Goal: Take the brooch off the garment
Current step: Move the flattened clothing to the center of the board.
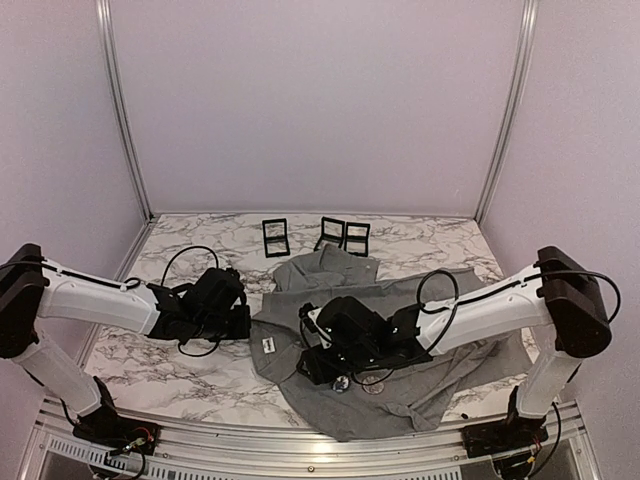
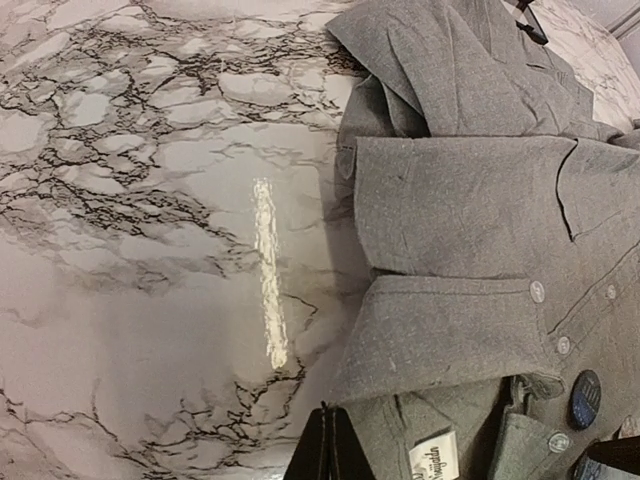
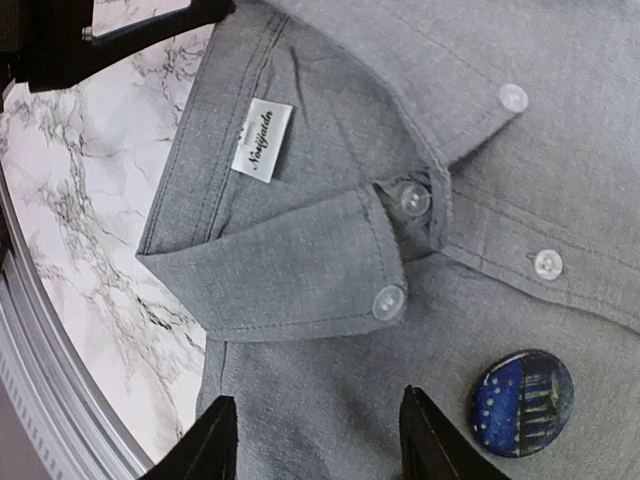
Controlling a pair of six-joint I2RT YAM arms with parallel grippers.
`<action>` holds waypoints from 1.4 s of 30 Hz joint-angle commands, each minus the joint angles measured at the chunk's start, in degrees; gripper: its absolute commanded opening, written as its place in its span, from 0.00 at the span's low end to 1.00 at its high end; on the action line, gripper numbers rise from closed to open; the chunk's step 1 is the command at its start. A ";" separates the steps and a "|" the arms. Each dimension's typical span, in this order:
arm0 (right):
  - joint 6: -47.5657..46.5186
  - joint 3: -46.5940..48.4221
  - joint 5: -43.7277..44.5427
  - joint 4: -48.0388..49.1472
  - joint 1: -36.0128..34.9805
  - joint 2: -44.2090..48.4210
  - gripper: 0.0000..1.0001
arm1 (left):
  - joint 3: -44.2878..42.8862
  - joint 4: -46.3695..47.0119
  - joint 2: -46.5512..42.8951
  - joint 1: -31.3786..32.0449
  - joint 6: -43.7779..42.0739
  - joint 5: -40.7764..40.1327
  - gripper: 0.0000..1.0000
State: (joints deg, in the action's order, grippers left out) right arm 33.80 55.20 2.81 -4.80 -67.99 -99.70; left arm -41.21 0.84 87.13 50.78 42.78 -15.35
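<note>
My right gripper (image 3: 318, 440) hovers half-open and empty over the grey button-up collared shirt (image 3: 300, 260). The round blue-and-black brooch (image 3: 520, 402) sits pinned just beside one finger, within reach. My left gripper (image 2: 325, 442) is shut at the shirt's edge, perhaps pinching cloth to steady it.

Soft, rather dim light with a lilac cast fills the slightly grainy top view. A bright glare streak runs down the glossy marble surface (image 2: 150, 150), beside a soft shadow from the grey shirt (image 2: 470, 200). The right wrist view is sharp.
</note>
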 commanded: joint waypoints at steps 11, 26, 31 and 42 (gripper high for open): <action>-6.01 -5.32 6.58 -7.50 7.59 12.24 0.80 | 0.78 -7.68 -2.61 -4.86 -7.25 0.65 0.00; -3.53 -17.36 8.34 -7.67 12.09 15.71 0.60 | -0.02 -9.49 -3.66 -7.28 -9.16 4.79 0.23; -1.95 -17.85 7.56 -7.10 10.31 13.39 0.52 | -1.15 -11.76 -7.26 -6.07 -9.02 7.48 0.43; 6.00 -17.35 6.93 -6.93 2.91 9.53 0.44 | -7.33 -4.85 0.89 7.24 -2.47 13.88 0.42</action>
State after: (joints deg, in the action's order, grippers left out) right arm 34.76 37.60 12.88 -9.82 -62.28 -87.74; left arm -46.59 -7.29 82.76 54.98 37.39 -4.80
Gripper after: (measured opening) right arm 0.441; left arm 0.432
